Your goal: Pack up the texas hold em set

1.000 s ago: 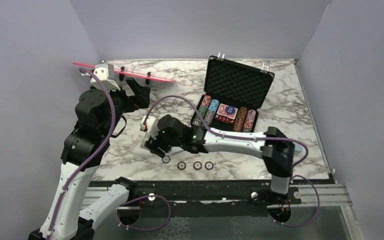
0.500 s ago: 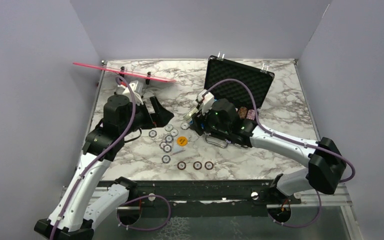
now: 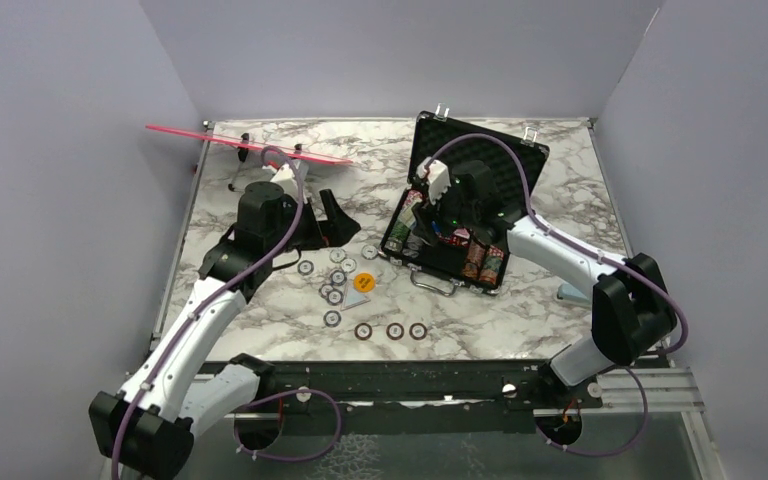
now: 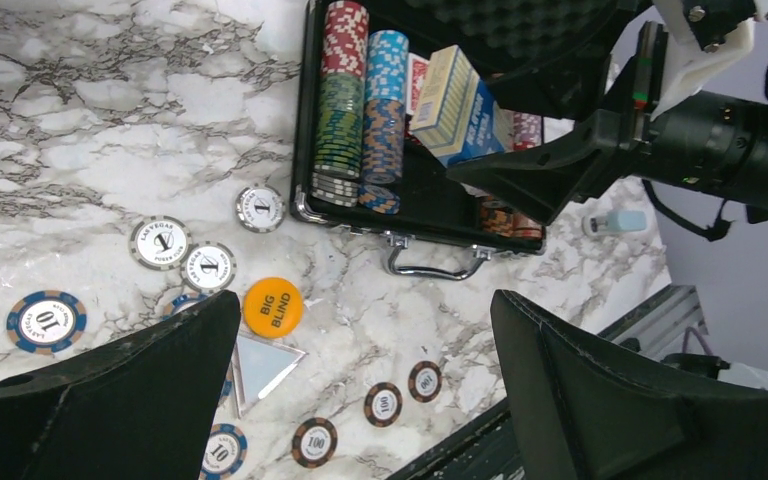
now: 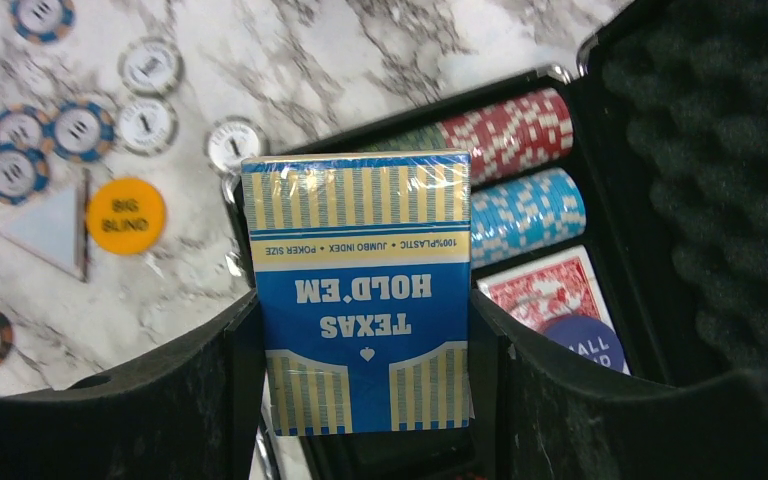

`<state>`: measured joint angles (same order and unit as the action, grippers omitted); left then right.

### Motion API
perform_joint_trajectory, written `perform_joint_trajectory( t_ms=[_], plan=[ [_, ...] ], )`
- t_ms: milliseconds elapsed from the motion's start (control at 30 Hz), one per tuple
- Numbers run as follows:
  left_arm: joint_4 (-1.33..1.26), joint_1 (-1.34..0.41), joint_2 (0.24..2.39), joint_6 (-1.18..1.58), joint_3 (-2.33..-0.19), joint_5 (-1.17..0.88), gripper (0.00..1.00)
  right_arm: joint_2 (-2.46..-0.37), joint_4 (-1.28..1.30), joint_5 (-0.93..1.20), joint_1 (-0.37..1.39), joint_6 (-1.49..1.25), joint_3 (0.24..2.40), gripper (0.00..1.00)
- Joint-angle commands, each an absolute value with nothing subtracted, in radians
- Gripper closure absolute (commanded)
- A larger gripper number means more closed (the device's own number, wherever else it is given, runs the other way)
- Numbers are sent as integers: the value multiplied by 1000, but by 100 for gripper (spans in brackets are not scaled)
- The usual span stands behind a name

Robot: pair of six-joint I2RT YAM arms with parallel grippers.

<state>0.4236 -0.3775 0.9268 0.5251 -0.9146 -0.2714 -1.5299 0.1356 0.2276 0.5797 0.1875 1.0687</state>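
On the table [image 3: 582, 208], loose chips [image 3: 338, 282] lie left of the briefcase [image 3: 480, 160]; a card deck [image 5: 365, 300] hangs over, perhaps inside, it.

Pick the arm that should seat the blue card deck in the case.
Right. The right fingers clamp the blue deck above the open case; the left fingers are open and empty over loose chips on the table.

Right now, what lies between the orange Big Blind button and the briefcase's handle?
Nothing: only bare marble lies between the orange Big Blind button and the briefcase handle, clearest in the left wrist view.
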Motion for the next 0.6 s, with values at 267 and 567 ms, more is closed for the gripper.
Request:
perform_joint_trajectory(
  t_ms=[267, 567],
  plan=[
    [138, -382, 1111, 432, -865, -333, 1, -1603, 299, 358, 486, 388, 1069, 32],
    [18, -379, 1201, 418, -879, -327, 1, -1648, 414, 364, 486, 421, 1077, 28]
  ],
)
